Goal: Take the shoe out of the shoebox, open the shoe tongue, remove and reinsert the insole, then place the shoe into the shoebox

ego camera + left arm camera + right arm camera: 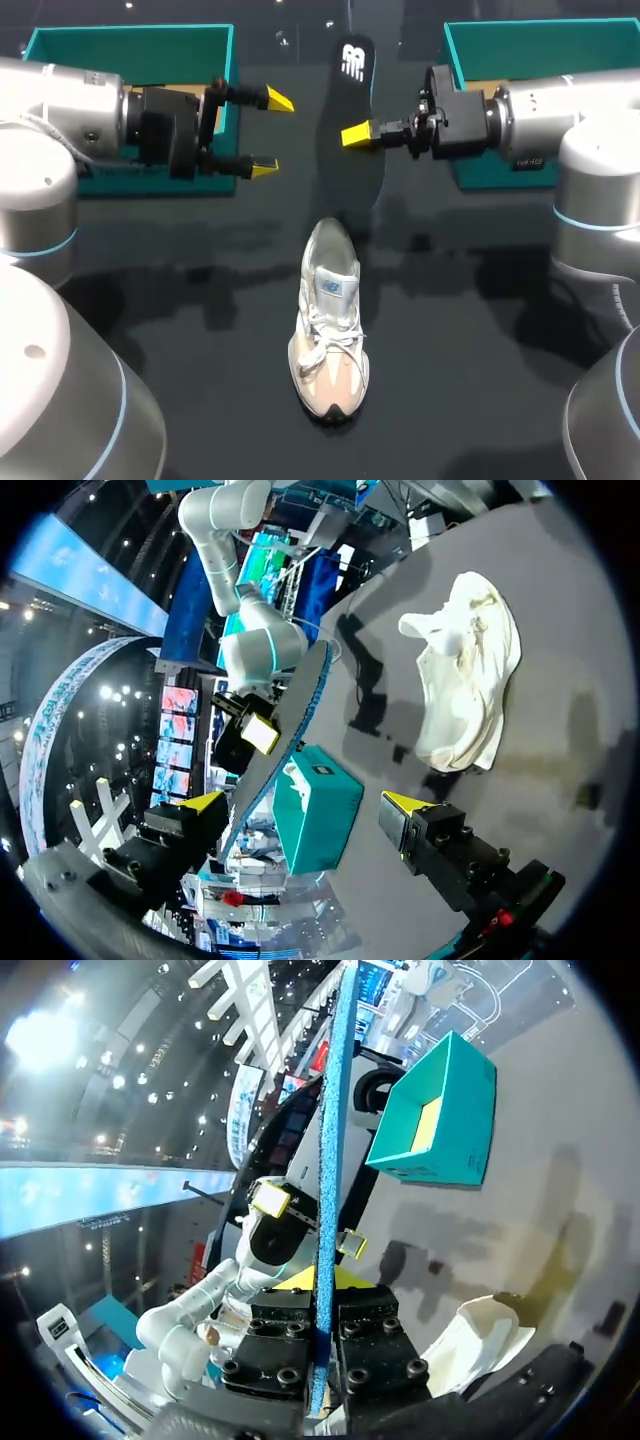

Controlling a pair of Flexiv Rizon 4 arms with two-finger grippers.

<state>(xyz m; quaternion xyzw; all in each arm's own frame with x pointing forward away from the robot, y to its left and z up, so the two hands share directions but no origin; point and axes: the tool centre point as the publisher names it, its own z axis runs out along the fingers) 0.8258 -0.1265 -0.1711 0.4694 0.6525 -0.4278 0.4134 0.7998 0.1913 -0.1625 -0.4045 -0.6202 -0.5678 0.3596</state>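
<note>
Head view: noted a white-and-beige sneaker (pixel 330 320) standing on its sole at the middle of the dark table (pixel 200 340), laced, toe toward the near edge and heel toward the far side, touched by neither arm. Logged a black insole (pixel 352 80) beyond the heel, long axis running toward the far edge, pinched at one side by the right gripper (pixel 358 133), fingers closed tight on it. Logged the left gripper (pixel 272 134) beside the insole and apart from it, fingers spread wide, nothing between them. Recorded a left teal box (pixel 130 35) behind that gripper and a right teal box (pixel 540 35) behind the right arm, both at the far side. Left wrist view: showed the left gripper (pixel 305 805) wide open and empty, the insole (pixel 290 730) ahead of it edge-on with a blue rim, the right gripper (pixel 258 735) clamped on that insole, the right teal box (pixel 315 820) ahead between the spread fingers, and the sneaker (pixel 465 670) off to one side on the table (pixel 570 590). Right wrist view: showed the right gripper (pixel 320 1310) squeezed onto the insole (pixel 335 1110), which stood straight out from between its fingers, the left teal box (pixel 440 1120) ahead, and the sneaker (pixel 480 1340) just beside the gripper.
</note>
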